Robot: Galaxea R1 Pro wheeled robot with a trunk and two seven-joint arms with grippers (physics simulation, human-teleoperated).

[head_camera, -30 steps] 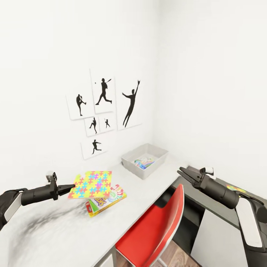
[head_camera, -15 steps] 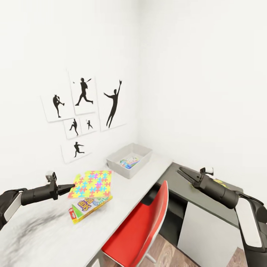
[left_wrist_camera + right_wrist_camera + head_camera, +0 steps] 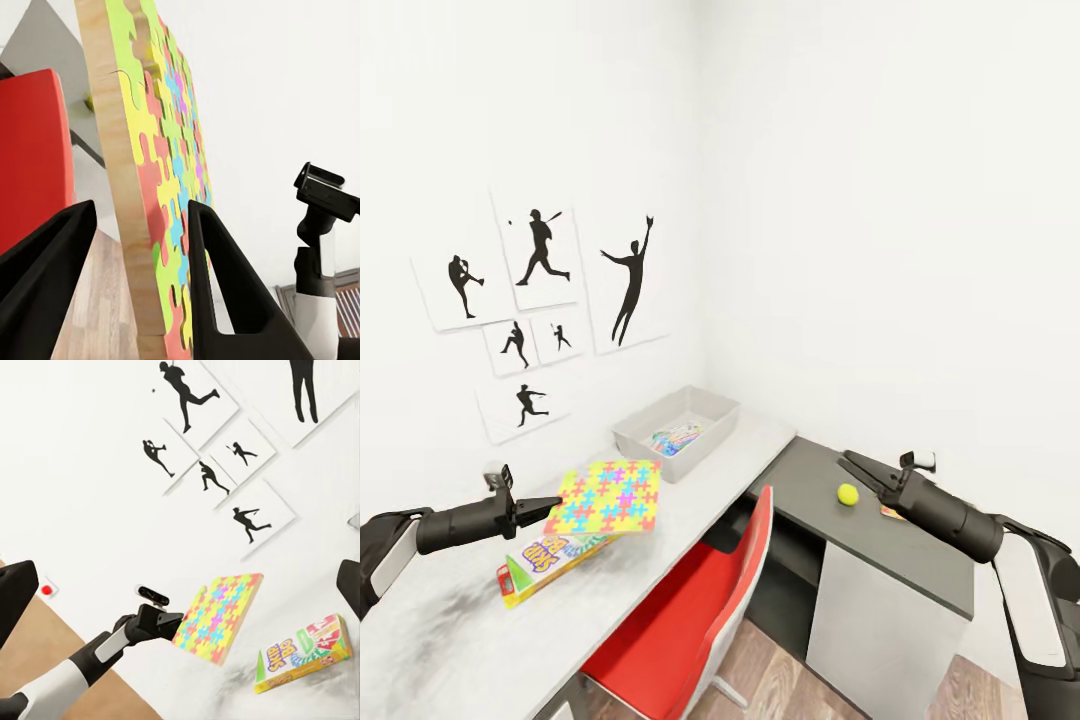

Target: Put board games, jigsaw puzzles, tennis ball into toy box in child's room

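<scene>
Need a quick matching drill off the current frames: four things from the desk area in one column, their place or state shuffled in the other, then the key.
Column 1
1. jigsaw puzzle
2. tennis ball
3. toy box
4. board game

Column 2
A. on the lower dark-grey cabinet section, in front of the right gripper
B. lying on the white desktop, under the lifted board
C. held by its edge in the left gripper, above the desk
D. at the far end of the white desktop near the wall, with something colourful inside

Pairs: 1-C, 2-A, 3-D, 4-B
</scene>
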